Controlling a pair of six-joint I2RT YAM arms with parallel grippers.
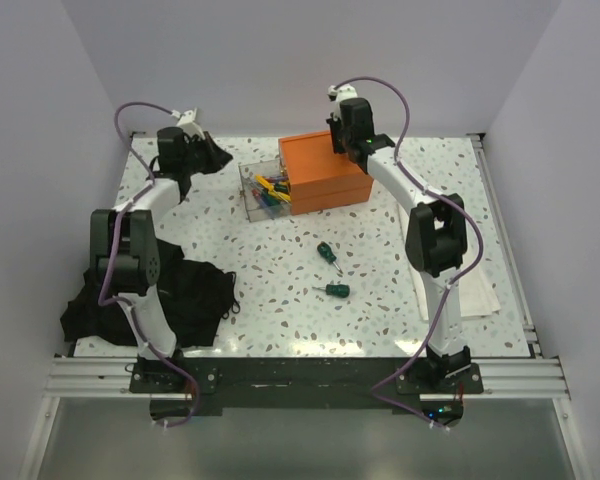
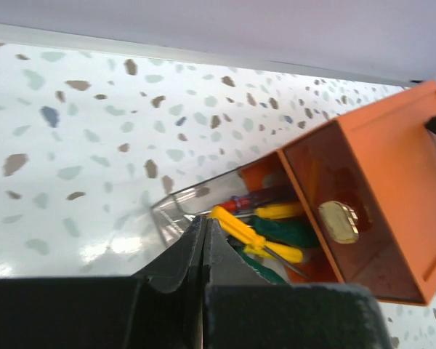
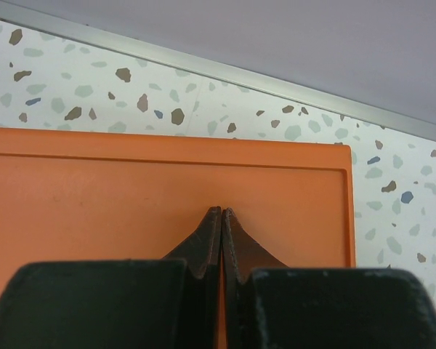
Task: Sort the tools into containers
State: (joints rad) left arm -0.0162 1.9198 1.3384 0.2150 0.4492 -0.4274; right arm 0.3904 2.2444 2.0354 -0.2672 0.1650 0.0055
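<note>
— Screwdrivers [image 2: 254,234] with yellow, green and red handles: where did they lie?

— They lay heaped in the clear bin [image 1: 252,190]. It sat toward the far side of the tabletop [image 1: 280,270], its right end against the left end of the orange box [image 1: 325,178].

— Were any outside it?

— Two green stubby screwdrivers [image 1: 326,252] lay loose on the middle of the tabletop. They were near each other and well apart from the bin, on its near side.

— And the left end effector [image 2: 206,240]?

— It was clenched, its fingers pressed together with nothing between them. It hung just left of the bin, and its wrist camera showed the tips over the bin's corner.

— What of the right end effector [image 3: 221,231]?

— It was clenched too, and empty. It stood over the flat orange top of the box, toward the far edge. Whether the tips touched the top could not be told.

— What else was on the tabletop?

— A black cloth [image 1: 185,295] lay crumpled at the near left beside the left arm. A white towel [image 1: 480,298] lay folded at the near right, partly under the right arm.
</note>
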